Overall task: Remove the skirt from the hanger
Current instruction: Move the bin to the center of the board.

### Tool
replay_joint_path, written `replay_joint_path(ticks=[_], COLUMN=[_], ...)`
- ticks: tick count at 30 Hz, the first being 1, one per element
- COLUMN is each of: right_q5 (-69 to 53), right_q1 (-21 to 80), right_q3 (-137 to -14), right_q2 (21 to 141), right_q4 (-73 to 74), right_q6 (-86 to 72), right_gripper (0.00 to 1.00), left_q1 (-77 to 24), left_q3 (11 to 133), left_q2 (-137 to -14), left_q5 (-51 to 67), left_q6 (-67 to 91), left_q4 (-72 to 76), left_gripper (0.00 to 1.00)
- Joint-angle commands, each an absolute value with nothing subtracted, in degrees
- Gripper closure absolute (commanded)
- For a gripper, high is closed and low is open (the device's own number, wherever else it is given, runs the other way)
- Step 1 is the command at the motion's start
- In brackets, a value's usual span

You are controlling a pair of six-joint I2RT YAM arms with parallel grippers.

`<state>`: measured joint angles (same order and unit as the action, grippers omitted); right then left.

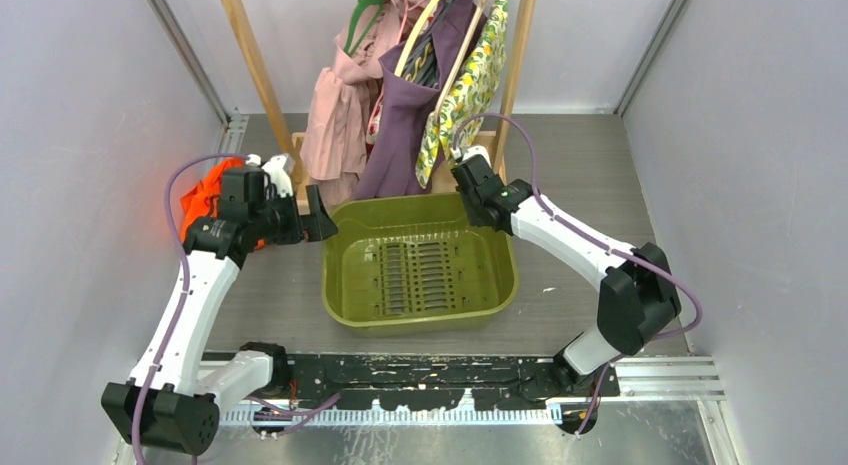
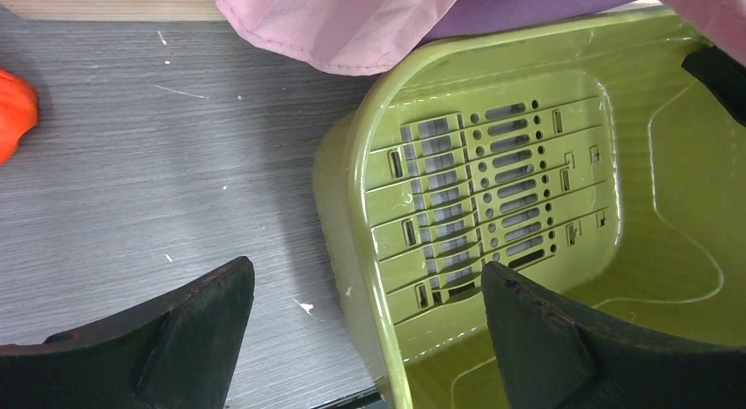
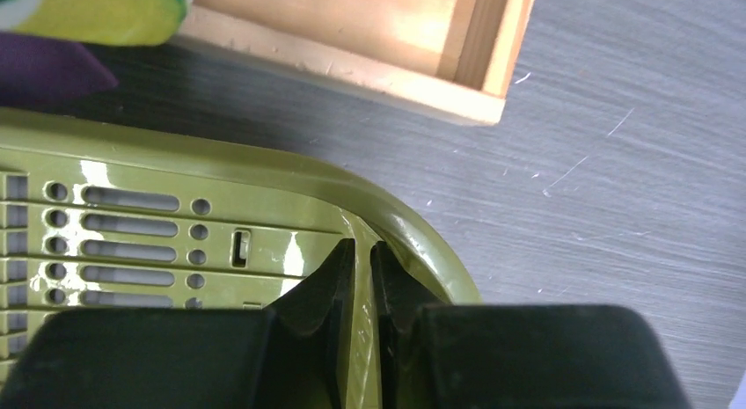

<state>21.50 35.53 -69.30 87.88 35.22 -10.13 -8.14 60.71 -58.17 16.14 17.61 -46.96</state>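
My right claw (image 3: 362,251) is pinching the rim of the green basket (image 1: 415,322) at its 1 o'clock corner, fingers almost together with the plastic wall between them. My left claw (image 2: 365,273) is spread wide and holds nothing, hovering over the basket's 10 o'clock corner.

The skirt is up on the wooden rack (image 1: 250,55) at 12 o'clock, on a hanger (image 1: 421,30). I take it for the lemon-print piece (image 1: 465,85) beside the purple garment (image 1: 405,135), but I cannot be sure.

My worries:
- If the right arm lifts, it could tip the basket or drag it into the rack's base, which sits just beside that corner.
- The hems hang at the basket's back edge, so a shifting basket could snag them.
- Closing the left claw here would catch only air, not cloth.
- A reach into the crowded clothes may grab the wrong garment.
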Motion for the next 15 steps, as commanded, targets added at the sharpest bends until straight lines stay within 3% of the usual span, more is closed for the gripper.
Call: replay_joint_path(ticks=[1, 7, 15], right_q5=[30.2, 39.4, 48.3], right_q1=[35.6, 34.8, 31.2], right_q3=[-69.6, -73.1, -66.9], right_q2=[88.5, 91.4, 86.0], right_q4=[27.1, 27.0, 26.4], right_q6=[-7.0, -5.6, -4.7], right_gripper=[0.82, 0.85, 0.85], left_q1=[-8.3, -8.3, -8.3], left_q3=[63.0, 63.8, 63.3], left_q2=[-58.7, -59.5, -59.3], left_q5=[16.0, 16.1, 15.6], left_q6=[17.0, 16.6, 15.7], left_q4=[-44.8, -44.5, -44.9], left_gripper=[0.01, 0.01, 0.01])
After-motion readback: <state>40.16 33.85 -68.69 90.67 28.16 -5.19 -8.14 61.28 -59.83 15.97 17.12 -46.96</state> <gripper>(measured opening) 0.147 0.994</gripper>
